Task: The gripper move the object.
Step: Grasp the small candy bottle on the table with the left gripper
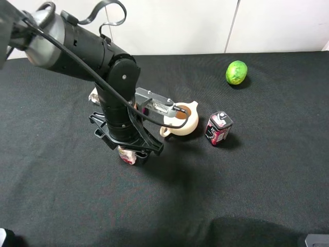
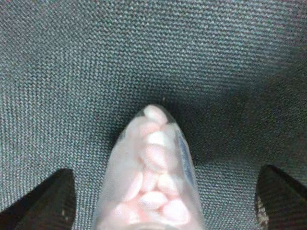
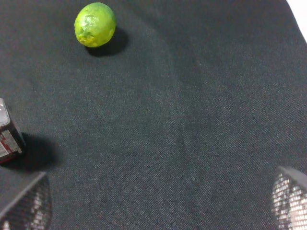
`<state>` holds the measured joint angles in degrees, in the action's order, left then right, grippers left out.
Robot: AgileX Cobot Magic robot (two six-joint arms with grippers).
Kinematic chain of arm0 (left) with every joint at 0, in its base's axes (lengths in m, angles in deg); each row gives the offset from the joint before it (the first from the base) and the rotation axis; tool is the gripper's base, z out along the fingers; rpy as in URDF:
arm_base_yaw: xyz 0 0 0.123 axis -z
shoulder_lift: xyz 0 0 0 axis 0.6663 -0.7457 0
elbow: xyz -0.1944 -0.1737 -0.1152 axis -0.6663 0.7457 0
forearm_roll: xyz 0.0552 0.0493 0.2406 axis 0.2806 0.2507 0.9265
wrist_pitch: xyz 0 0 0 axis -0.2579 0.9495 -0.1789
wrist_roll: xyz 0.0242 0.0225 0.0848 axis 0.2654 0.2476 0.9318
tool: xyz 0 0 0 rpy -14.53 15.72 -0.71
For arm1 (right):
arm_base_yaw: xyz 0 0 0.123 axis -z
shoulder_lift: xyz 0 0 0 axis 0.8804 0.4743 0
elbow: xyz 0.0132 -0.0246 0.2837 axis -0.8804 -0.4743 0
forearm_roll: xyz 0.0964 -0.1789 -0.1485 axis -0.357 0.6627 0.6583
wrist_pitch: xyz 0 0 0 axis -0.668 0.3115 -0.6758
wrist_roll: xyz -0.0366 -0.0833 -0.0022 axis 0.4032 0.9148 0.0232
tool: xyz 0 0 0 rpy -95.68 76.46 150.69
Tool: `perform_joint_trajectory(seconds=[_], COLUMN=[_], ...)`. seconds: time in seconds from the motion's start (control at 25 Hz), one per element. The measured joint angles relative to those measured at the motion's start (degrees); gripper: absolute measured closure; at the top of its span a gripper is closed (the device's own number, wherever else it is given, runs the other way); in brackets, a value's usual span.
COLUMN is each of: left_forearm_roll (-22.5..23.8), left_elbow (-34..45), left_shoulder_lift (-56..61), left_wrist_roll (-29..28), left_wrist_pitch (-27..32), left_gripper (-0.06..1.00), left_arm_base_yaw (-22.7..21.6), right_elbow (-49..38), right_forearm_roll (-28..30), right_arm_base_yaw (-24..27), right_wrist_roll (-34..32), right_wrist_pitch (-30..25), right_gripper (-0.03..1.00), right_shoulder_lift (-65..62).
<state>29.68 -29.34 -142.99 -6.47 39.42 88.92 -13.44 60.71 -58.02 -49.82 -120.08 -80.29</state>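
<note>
L jaws wide either side of bottle (image 2: 152,165)

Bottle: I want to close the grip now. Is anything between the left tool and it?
Nothing visible. The bottle sits inside the open left tool, with only black cloth on either side of it.

clear bottle (image 1: 126,155) of pink tablets (image 2: 152,178), untouched between wide-spread jaws of the black gripper (image 1: 129,147)

Teapot (image 1: 182,121) and carton (image 1: 219,128) stand right of the left end effector (image 1: 128,151); cloth (image 1: 46,170) to its left lies open.
</note>
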Motion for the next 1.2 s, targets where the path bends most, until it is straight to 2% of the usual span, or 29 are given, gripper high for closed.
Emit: perform_joint_trajectory(seconds=[0.88,1.0,1.2], left_forearm_roll=[0.4,0.4,0.6], left_elbow=[0.0,0.0,0.0], left_shoulder_lift=[-1.5,-1.5,-1.5], left_wrist_roll=[0.0,0.0,0.0], left_wrist_pitch=[0.0,0.0,0.0], left_gripper=[0.15,0.17,0.26], left_arm_base_yaw=[0.0,0.0,0.0], right_elbow=[0.0,0.0,0.0], right_forearm_roll=[0.0,0.0,0.0], right_arm_base_yaw=[0.0,0.0,0.0], right_wrist_roll=[0.0,0.0,0.0], right_wrist_pitch=[0.0,0.0,0.0], right_gripper=[0.27,0.27,0.27], right_shoulder_lift=[0.0,0.0,0.0])
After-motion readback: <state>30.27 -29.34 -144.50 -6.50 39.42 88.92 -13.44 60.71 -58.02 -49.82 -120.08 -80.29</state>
